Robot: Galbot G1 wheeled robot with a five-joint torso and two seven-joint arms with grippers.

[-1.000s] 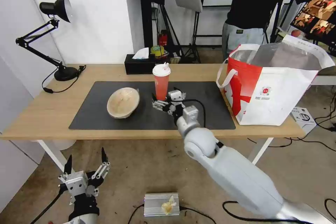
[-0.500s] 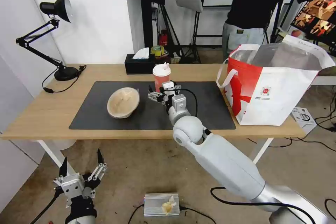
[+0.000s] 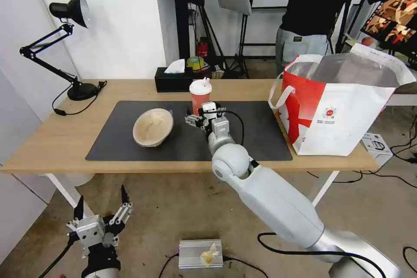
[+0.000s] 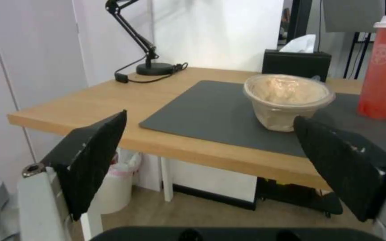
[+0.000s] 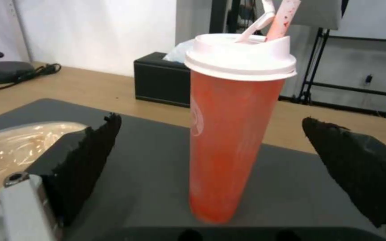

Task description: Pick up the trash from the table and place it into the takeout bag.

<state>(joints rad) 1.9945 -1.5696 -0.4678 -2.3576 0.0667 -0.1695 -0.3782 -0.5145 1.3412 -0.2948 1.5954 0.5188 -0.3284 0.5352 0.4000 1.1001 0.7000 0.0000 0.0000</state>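
Presently, items as seen:

Desk [image 3: 56, 139]: light-wood top on white slanted legs, carrying a dark grey mat [image 3: 260, 139] across its middle.

Red cup [image 3: 200, 97]: upright on the mat, toward the mat's back edge; white lid, with a straw or stirrer poking out of the lid in the right wrist view [image 5: 229, 134].

Beige paper bowl [image 3: 153, 127]: on the mat, toward its left half, beside the cup but apart from it; tilted in the head view; a clear film or lid covers its mouth in the left wrist view [image 4: 286, 100].

Takeout bag [image 3: 343, 108]: white and red, silver lining, standing open at the desk's right end, partly over the mat's right edge; loop handle hanging on its left side.

Right gripper [image 3: 195, 119]: over the mat, just in front of the cup; jaws spread wide, one black finger [image 5: 90, 167] on either side of the cup, neither touching it; holding nothing.

Left gripper [image 3: 102, 215]: a little above table-top height, in front of the desk's front edge toward its left end; jaws apart, empty.

Tissue box [image 3: 173, 79]: black, at the desk's back edge behind the cup.

Desk lamp [image 3: 69, 11]: black, base on the back left corner.
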